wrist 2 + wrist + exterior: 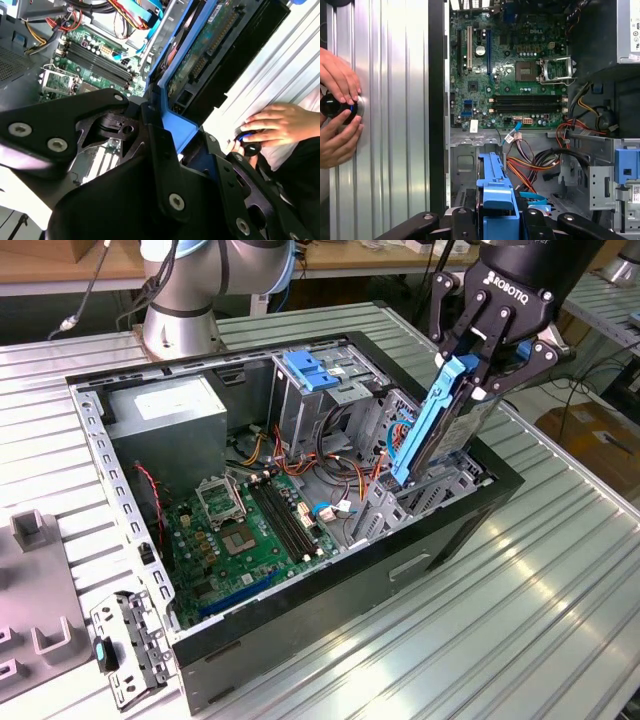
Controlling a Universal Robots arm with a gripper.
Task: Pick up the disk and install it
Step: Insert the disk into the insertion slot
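The gripper [478,378] is clamping the disk [432,430] with jaws closed on its blue rails, holding it tilted with its lower end at the drive bay [450,485]; pickup done, seating outstanding.

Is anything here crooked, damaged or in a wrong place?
The disk, held by the gripper, leans steeply with just its lower end inside the computer case, so it is not seated. A person's hand rests beside the case.

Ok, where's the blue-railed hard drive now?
Exterior view's right: the dark metal disk with blue plastic side rails hangs tilted in the pincer, its lower end inside the open black computer case.
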